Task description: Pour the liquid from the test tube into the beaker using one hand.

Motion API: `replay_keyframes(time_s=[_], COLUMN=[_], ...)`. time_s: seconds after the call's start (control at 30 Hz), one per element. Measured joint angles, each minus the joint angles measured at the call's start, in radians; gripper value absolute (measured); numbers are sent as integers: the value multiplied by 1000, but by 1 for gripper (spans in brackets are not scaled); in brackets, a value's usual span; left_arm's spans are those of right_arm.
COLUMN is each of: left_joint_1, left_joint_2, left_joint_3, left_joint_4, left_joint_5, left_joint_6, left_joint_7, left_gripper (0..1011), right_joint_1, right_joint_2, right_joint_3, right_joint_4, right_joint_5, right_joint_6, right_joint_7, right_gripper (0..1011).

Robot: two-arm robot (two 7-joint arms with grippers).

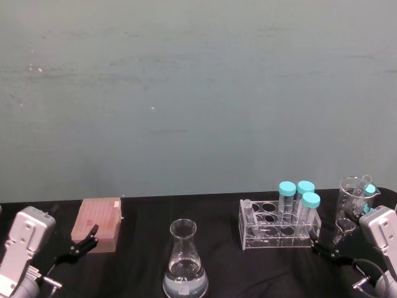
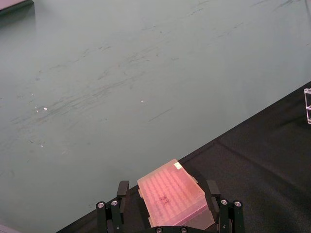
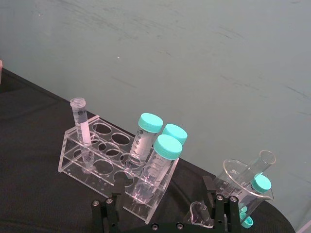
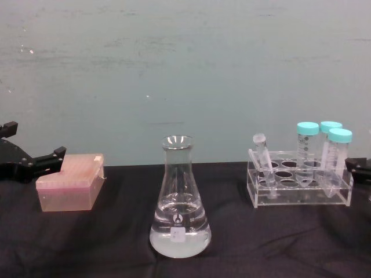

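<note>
The beaker (image 4: pixel 179 197), a clear conical flask with a white label, stands at the front centre of the black table with clear liquid (image 4: pixel 179 236) in its wide base. The test tube (image 4: pixel 262 157), slim and uncapped, leans in the left end of the clear rack (image 4: pixel 298 194); it also shows as test tube (image 3: pixel 80 125). I cannot tell what it contains. My right gripper (image 1: pixel 320 246) hovers open just right of the rack, nothing in it. My left gripper (image 1: pixel 88 239) sits open at the far left beside a pink box.
A pink tip box (image 4: pixel 71 181) lies at the left. Three tubes with turquoise caps (image 4: pixel 324 152) stand in the rack's right end. A small glass beaker (image 3: pixel 245 187) holding more tubes stands at the far right. A green wall (image 1: pixel 198 93) backs the table.
</note>
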Motion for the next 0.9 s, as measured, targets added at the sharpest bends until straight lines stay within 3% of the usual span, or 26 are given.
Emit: replay_keyframes(time_s=[0.9], left_joint_1=[0], left_joint_2=[0], left_joint_3=[0], left_joint_4=[0], left_joint_5=[0], left_joint_6=[0], left_joint_7=[0], left_gripper=[1000], right_joint_1=[0], right_joint_2=[0], right_joint_3=[0], right_joint_4=[0], right_joint_5=[0], right_joint_6=[0], right_joint_7=[0], right_gripper=[1003])
